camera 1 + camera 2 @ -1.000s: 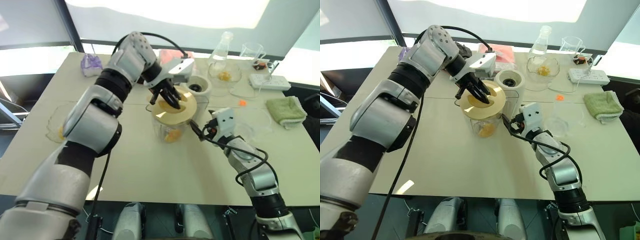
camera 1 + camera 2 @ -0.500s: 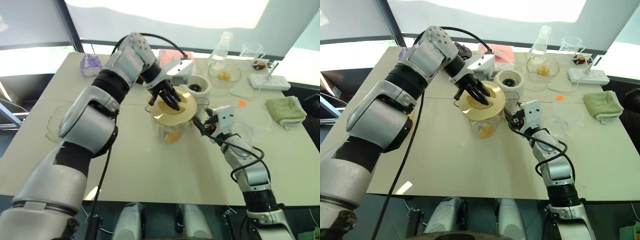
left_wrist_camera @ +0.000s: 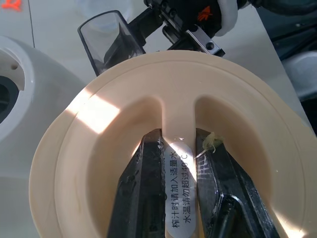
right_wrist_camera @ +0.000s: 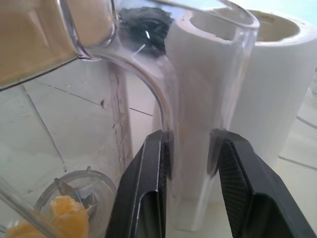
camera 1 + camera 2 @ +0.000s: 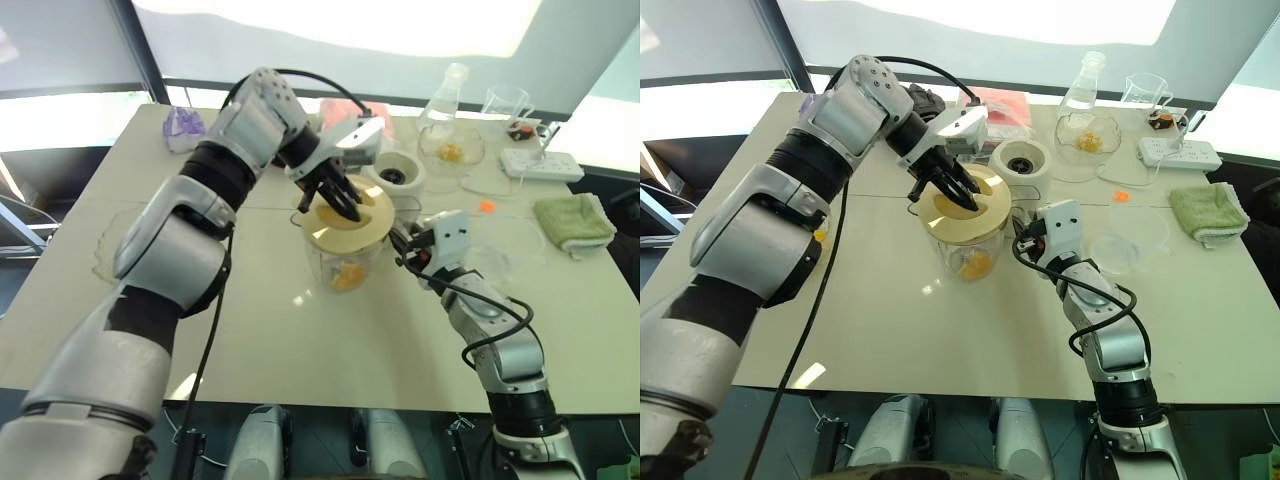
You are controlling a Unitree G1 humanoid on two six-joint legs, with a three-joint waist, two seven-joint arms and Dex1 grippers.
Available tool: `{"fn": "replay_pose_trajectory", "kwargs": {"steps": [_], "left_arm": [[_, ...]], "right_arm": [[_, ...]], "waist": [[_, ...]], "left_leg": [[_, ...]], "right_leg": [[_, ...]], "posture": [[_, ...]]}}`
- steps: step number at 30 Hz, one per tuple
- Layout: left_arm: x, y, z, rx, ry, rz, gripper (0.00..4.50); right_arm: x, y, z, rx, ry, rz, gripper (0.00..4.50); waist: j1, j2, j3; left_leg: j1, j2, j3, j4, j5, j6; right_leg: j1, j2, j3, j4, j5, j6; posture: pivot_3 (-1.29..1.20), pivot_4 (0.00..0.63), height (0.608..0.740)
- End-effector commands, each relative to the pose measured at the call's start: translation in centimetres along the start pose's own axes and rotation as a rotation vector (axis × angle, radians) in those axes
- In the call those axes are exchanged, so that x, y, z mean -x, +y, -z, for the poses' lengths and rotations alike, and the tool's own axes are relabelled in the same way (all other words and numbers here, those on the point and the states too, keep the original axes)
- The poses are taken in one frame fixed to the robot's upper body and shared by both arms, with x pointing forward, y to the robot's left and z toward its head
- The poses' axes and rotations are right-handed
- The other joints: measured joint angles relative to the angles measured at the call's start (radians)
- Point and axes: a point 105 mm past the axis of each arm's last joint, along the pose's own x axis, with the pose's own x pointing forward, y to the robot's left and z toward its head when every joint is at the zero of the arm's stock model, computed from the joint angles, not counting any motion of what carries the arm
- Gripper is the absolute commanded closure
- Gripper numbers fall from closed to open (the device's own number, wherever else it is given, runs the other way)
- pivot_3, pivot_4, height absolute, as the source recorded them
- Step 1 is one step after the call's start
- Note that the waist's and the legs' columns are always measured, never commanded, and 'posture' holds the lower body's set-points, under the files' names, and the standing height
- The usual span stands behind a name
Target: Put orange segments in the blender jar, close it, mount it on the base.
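Blender jar (image 5: 965,250) mid-surface, orange segments (image 5: 973,264) at bottom, cream lid (image 5: 965,207) on rim. Right gripper (image 4: 190,148) has closed in from wide, fingers now flanking jar handle (image 4: 193,124), pressing it (full clamp unclear). Left gripper (image 3: 181,163) unmoved, pinched on lid's centre rib. Means: closing step likely finishing, mounting next. Base (image 5: 1020,160) just behind jar. Beige surface (image 5: 900,330) further carries glass bowl, flask, power strip, green cloth; bright windows beyond.
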Motion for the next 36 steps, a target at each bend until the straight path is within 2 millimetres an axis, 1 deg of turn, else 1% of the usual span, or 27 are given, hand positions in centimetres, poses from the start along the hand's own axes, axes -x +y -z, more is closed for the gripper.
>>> {"fn": "replay_pose_trajectory", "kwargs": {"steps": [1, 5, 10, 12, 14, 16, 21, 25, 35, 36], "left_arm": [[-0.7, 0.2, 1.6, 0.109, 0.046, -0.040, 4.24], [-0.8, -0.2, 1.1, 0.159, -0.001, -0.044, 4.24], [-1.0, -1.0, 1.2, 0.211, -0.006, -0.053, 4.24], [-1.4, -1.2, 1.6, 0.252, 0.007, -0.072, 4.24], [-2.1, -1.2, 2.4, 0.326, 0.043, -0.122, 4.24], [-2.6, -1.2, 2.9, 0.393, 0.061, -0.159, 4.24], [-3.2, -1.3, 3.1, 0.520, 0.069, -0.222, 4.24], [-3.4, -1.8, 3.2, 0.554, 0.082, -0.225, 4.24], [-3.1, -1.8, 3.6, 0.441, 0.096, -0.231, 4.24], [-3.1, -1.7, 3.5, 0.423, 0.095, -0.231, 3.74]], "right_arm": [[1.2, -0.8, -2.7, -0.004, -0.071, 0.094, 3.61], [2.1, -0.5, -2.9, -0.015, -0.065, 0.139, 3.61], [2.7, -0.3, -3.0, -0.014, -0.057, 0.159, 3.61], [2.7, -0.1, -3.1, -0.012, -0.055, 0.158, 3.61], [2.7, 0.1, -3.0, -0.008, -0.055, 0.155, 3.61], [2.7, 0.0, -2.9, -0.004, -0.053, 0.162, 3.61], [2.7, -0.1, -2.7, -0.003, -0.052, 0.177, 3.61], [2.7, 0.2, -2.5, -0.001, -0.050, 0.167, 3.61], [2.5, 0.5, -2.2, 0.010, -0.045, 0.150, 3.61], [2.5, 0.4, -2.1, 0.015, -0.044, 0.148, 3.61]], "waist": [[0.001, 0.000, 0.000], [0.003, 0.002, -0.001], [0.001, 0.002, -0.001], [0.001, 0.003, -0.002], [0.001, 0.003, -0.002], [0.002, 0.005, -0.003], [0.004, 0.010, -0.007], [0.002, 0.013, -0.009], [0.001, 0.016, -0.012], [0.001, 0.017, -0.012]], "left_leg": [[0.000, 0.000, 0.000, 0.000, 0.000, 0.000], [0.000, 0.000, -0.001, 0.000, 0.000, 0.000], [0.000, 0.000, -0.001, 0.000, 0.000, 0.000], [0.000, 0.000, -0.001, 0.000, 0.000, 0.000], [0.000, 0.000, -0.001, 0.000, 0.000, 0.000], [0.000, 0.000, -0.001, 0.000, 0.000, 0.000], [0.001, -0.001, -0.001, 0.000, 0.000, 0.000], [0.002, -0.001, -0.001, 0.000, 0.000, 0.000], [0.003, -0.001, -0.001, 0.000, 0.000, 0.000], [0.003, -0.001, -0.001, 0.000, 0.000, 0.000]], "right_leg": [[0.000, 0.000, 0.000, 0.000, 0.000, -0.001], [0.000, 0.000, 0.000, 0.000, -0.001, -0.001], [0.000, 0.000, 0.000, 0.000, -0.001, -0.001], [0.000, 0.000, 0.000, 0.000, -0.001, -0.001], [0.000, 0.000, 0.000, 0.001, -0.001, -0.001], [0.001, 0.000, 0.000, 0.001, 0.000, 0.000], [0.002, 0.000, 0.001, 0.000, -0.001, -0.001], [0.003, 0.000, 0.001, 0.000, -0.001, 0.000], [0.003, 0.000, 0.001, 0.001, -0.002, -0.001], [0.003, 0.000, 0.001, 0.001, -0.002, -0.001]], "posture": [[0.00, 0.150, 0.740], [0.00, 0.150, 0.740], [0.00, 0.150, 0.740], [0.00, 0.150, 0.740], [0.00, 0.150, 0.740], [0.00, 0.150, 0.740], [0.00, 0.150, 0.740], [0.00, 0.150, 0.740], [0.00, 0.150, 0.740], [0.00, 0.150, 0.740]]}}
